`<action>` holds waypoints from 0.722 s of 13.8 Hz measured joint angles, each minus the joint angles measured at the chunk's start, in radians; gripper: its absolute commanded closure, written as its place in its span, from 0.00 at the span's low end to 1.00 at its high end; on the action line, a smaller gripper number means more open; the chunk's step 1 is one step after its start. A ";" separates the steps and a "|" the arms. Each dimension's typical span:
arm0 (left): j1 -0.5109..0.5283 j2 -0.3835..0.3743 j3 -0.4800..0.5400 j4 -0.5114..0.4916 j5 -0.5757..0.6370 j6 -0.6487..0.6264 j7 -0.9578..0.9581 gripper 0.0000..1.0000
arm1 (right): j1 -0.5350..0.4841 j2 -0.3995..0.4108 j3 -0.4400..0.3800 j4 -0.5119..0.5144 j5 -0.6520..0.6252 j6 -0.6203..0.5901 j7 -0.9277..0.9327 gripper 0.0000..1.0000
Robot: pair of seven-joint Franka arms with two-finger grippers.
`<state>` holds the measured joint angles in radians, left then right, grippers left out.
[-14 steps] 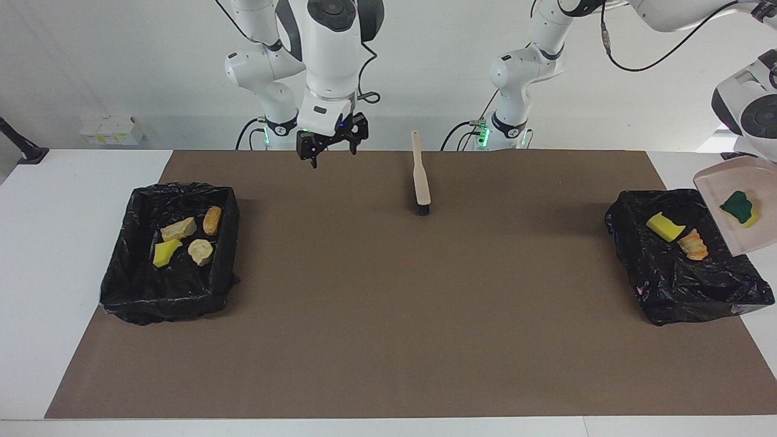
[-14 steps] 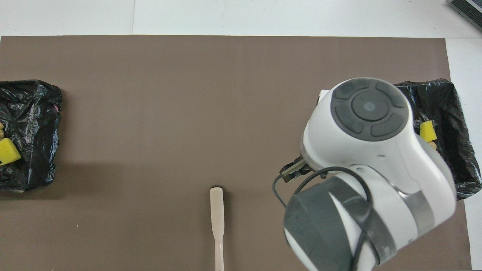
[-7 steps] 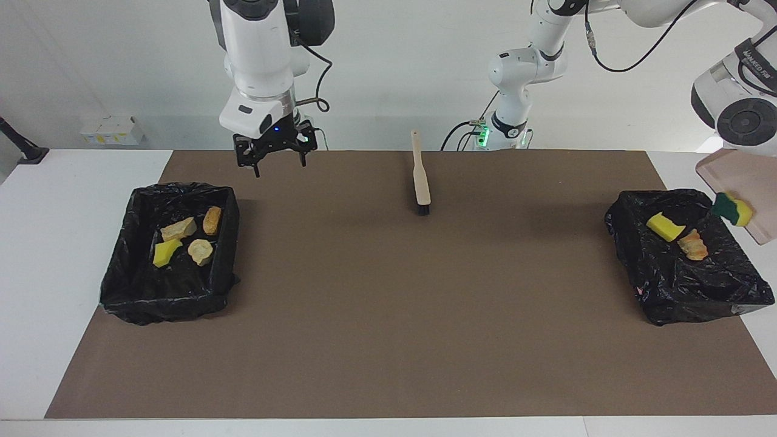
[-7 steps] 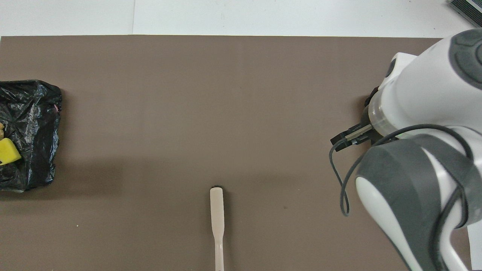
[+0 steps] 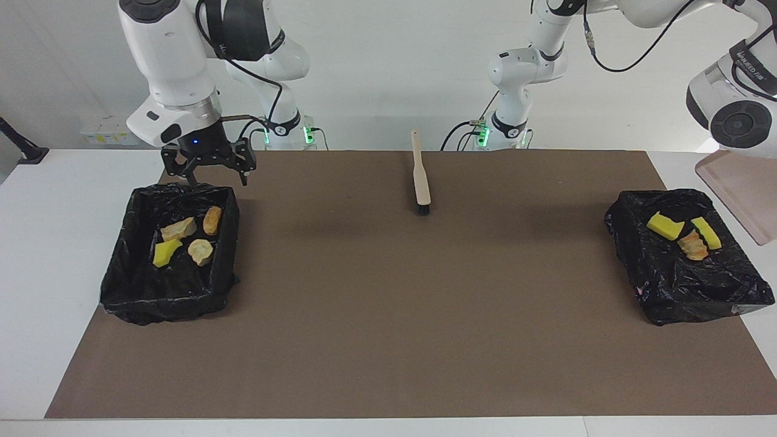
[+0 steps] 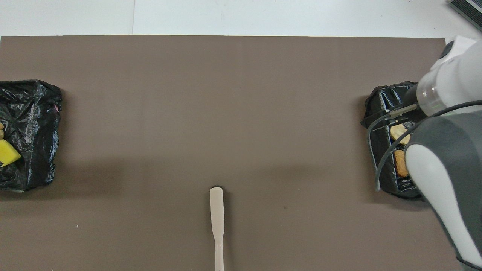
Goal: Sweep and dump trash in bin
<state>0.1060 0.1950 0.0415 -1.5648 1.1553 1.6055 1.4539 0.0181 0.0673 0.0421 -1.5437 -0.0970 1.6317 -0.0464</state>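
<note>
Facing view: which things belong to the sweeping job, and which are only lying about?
Job: trash bits, four in the right arm's bin, three in the left arm's bin; brush; dustpan, held up by the left arm; right gripper, open, over its bin's rim.
Lying about: brown mat; white boxes.

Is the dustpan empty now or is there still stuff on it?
Empty. The tilted dustpan shows bare, and three trash pieces lie in the bin below.

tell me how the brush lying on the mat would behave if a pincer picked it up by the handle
The brush looks like one rigid piece, so it should lift without flexing. Its handle is long and thin, with the black bristles at the end farther from the robots, so it may tip bristle-end down if gripped near the handle's tip. The smooth beige handle may be a bit slippery.
</note>
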 measured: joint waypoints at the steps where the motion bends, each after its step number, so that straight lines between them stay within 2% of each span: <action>1: -0.016 0.000 -0.003 0.001 -0.067 -0.010 -0.003 1.00 | -0.018 0.000 0.000 0.001 0.003 0.000 0.001 0.00; 3: -0.045 0.000 -0.004 0.001 -0.222 -0.016 -0.053 1.00 | -0.045 -0.004 0.000 0.000 0.014 0.000 -0.008 0.00; 7: -0.067 0.000 -0.007 0.000 -0.566 -0.037 -0.315 1.00 | -0.071 -0.033 0.001 -0.035 0.049 -0.003 -0.008 0.00; 10: -0.135 0.002 -0.009 -0.032 -0.717 -0.041 -0.582 1.00 | -0.092 -0.045 0.001 -0.038 0.059 -0.016 0.026 0.00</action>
<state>-0.0292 0.1965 0.0321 -1.5966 0.4378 1.5642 0.8724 -0.0740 0.0219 0.0427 -1.5818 -0.0375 1.6159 -0.0205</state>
